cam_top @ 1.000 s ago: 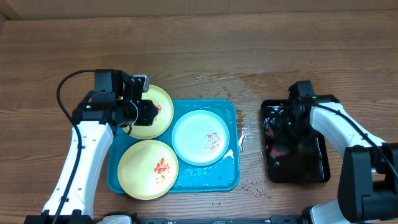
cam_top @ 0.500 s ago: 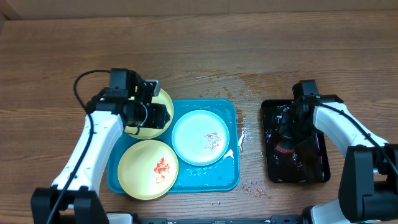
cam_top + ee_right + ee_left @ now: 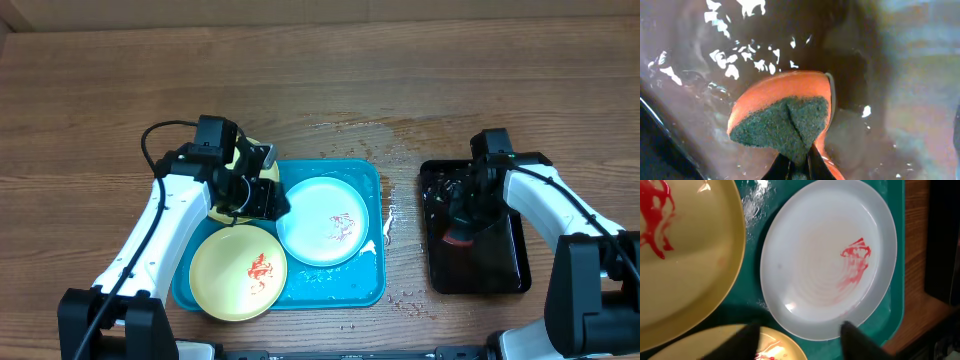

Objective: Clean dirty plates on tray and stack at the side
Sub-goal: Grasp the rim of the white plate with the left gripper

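Observation:
The turquoise tray (image 3: 372,280) holds three dirty plates with red smears: a pale white plate (image 3: 323,221) (image 3: 830,260), a front yellow plate (image 3: 238,272) and a back yellow plate (image 3: 220,214) mostly hidden under my left arm. My left gripper (image 3: 264,196) (image 3: 800,337) hangs open over the tray, just left of the white plate, its fingertips either side of that plate's near rim and holding nothing. Both yellow plates show partly in the left wrist view. My right gripper (image 3: 464,222) (image 3: 799,167) is shut on a folded orange sponge (image 3: 458,238) (image 3: 785,110) with a dark green scouring face.
A black tray (image 3: 505,270) with wet glints holds the sponge and the right gripper. Water is spilled on the wooden table behind the turquoise tray (image 3: 350,130) and beside its right rim (image 3: 388,225). The left arm's cable loops at the left (image 3: 150,145).
My left gripper has swung right and forward from the back yellow plate to the white plate's edge, and its jaws have spread. The right gripper and sponge shifted slightly inside the black tray.

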